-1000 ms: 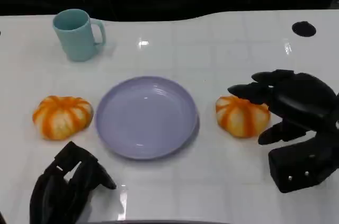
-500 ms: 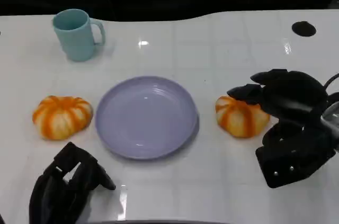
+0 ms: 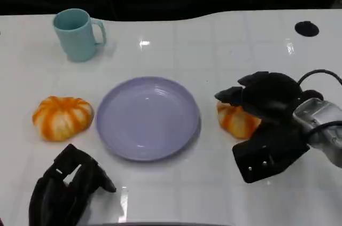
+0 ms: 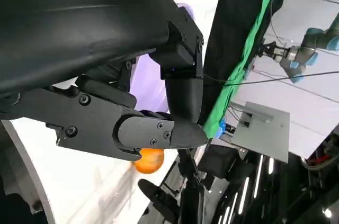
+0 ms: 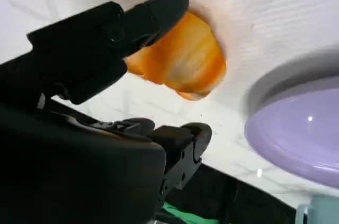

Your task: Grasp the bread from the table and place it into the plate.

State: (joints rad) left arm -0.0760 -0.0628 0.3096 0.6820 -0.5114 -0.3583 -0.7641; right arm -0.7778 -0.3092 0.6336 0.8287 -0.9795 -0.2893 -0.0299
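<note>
White surface carries purple plate at centre. Bread sits just right of plate. Your right hand arches over bread, fingers apart around it, not yet clamped, set for grasp. Left hand rests idle, fingers curled, holding nothing.

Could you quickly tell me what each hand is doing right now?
Left hand: fingers curled, holding nothing.
Right hand: fingers around the bread; not gripping yet.

Right hand covers the bread beside the plate.
</note>
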